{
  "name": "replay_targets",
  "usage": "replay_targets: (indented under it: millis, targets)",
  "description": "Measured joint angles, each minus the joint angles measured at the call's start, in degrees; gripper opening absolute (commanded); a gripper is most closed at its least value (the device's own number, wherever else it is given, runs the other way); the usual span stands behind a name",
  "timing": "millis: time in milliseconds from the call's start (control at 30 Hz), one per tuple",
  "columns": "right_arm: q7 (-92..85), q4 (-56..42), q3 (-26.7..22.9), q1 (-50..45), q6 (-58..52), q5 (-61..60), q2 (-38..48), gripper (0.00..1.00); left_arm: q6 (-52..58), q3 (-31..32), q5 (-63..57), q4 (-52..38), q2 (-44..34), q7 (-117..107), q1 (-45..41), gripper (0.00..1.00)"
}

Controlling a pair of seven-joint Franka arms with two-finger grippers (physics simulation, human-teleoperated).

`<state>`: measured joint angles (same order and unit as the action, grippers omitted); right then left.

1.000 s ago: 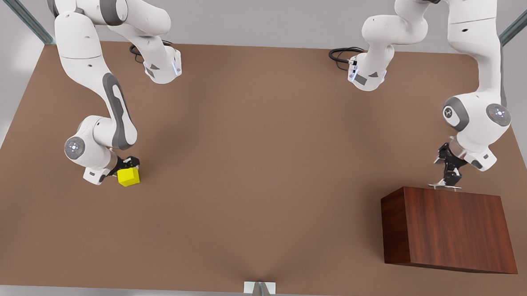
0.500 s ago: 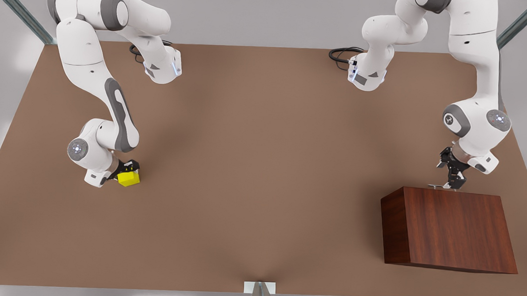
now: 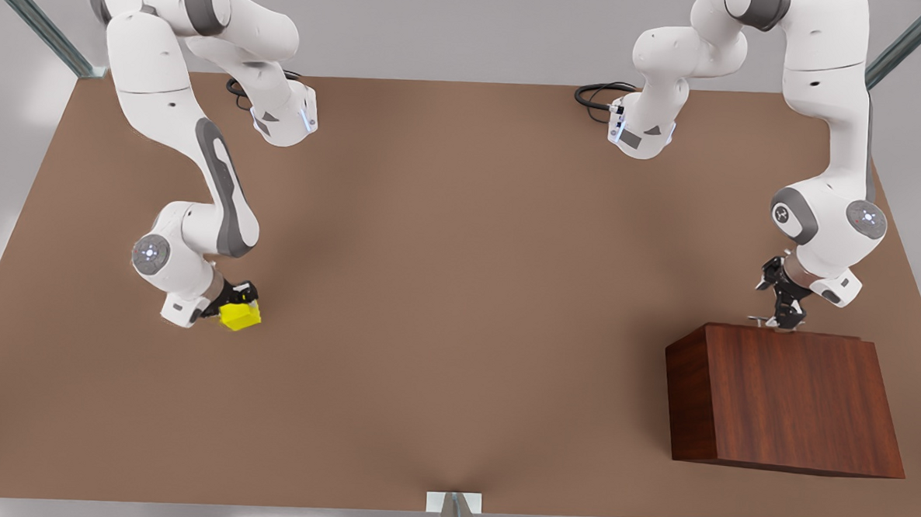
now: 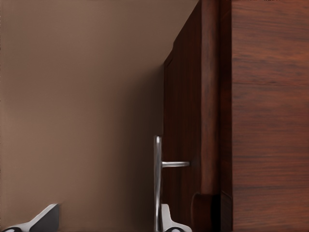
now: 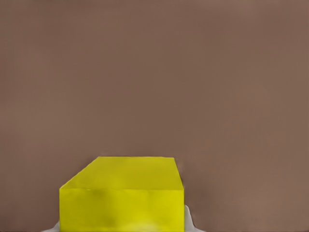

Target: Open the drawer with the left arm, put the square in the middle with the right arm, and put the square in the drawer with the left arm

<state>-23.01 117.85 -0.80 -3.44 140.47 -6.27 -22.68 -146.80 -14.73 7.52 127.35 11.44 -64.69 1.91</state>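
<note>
I have two jobs going at once. My left gripper [image 3: 778,319] is at the far side of the cabinet [image 3: 785,397], on the front view's right. In the left wrist view the thin silver handle [image 4: 157,179] sits right against one finger [image 4: 166,220], and the other finger [image 4: 41,220] is off to the side, so the fingers look wide and not yet pinching the bar. The drawer [image 4: 181,145] looks pushed out just a tiny bit from the box, but it is mostly closed, so I think opening it has only begun.

To do this well, I want the bar sitting between both fingers before I pull. Then I would pull straight away from the cabinet front, slow and level. If I pull at a slant, the bar could slip off the finger or the whole box could slide on the table [image 3: 459,289].

My right gripper [image 3: 239,305] is on the front view's left, low by the table. It is holding the square [image 3: 241,316], which is tucked between its fingers. In the right wrist view the yellow cube [image 5: 123,195] sits close up, with bare brown table beyond it.

The square is well apart from the middle. I should keep a firm squeeze, carry it low toward the middle, and set it flat before letting go.
</note>
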Motion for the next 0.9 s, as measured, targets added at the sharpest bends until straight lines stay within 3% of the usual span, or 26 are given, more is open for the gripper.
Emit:
replay_targets:
  millis: [67, 167, 300, 467, 667, 767, 867, 900]
  targets:
    - [8.8, -1.4, 0.6, -5.0, -1.1, 0.0, 0.0, 0.70, 0.9, 0.0, 0.0, 0.0, -0.2, 0.0, 0.0, 1.00]
    - [29.0, -5.4, 5.3, -12.6, -1.0, 0.0, -1.7, 0.70, 2.7, 0.0, 0.1, 0.0, -0.9, 0.0, 0.1, 1.00]
    - [50.9, -12.1, 5.0, -24.7, -1.1, -0.4, -5.2, 0.70, 3.2, -0.1, 0.1, 1.1, -1.7, 0.0, 0.1, 1.00]
    - [76.3, -38.2, 5.0, -35.6, -5.6, -0.2, -22.0, 0.70, 3.2, -1.8, 0.2, 1.2, -1.9, 0.4, -0.1, 1.00]
    - [99.0, -55.3, 4.5, -42.7, -2.3, -0.4, -34.0, 0.70, 3.4, -2.5, 0.2, 4.0, -3.9, 0.5, 0.2, 1.00]
    - [100.3, -56.0, 4.1, -43.8, -0.8, -2.3, -35.5, 0.70, 3.4, -3.2, 0.1, 5.3, -5.2, 0.6, -0.2, 1.00]
    - [100.6, -53.2, 3.8, -44.5, 0.2, -2.0, -35.4, 0.80, 3.4, -3.7, 0.2, 6.6, -6.4, 0.8, 0.0, 1.00]
    - [100.2, -51.2, 3.0, -44.6, 0.3, -1.7, -34.5, 0.90, 4.0, -3.7, 0.1, 7.0, -7.0, 0.8, 0.1, 1.00]
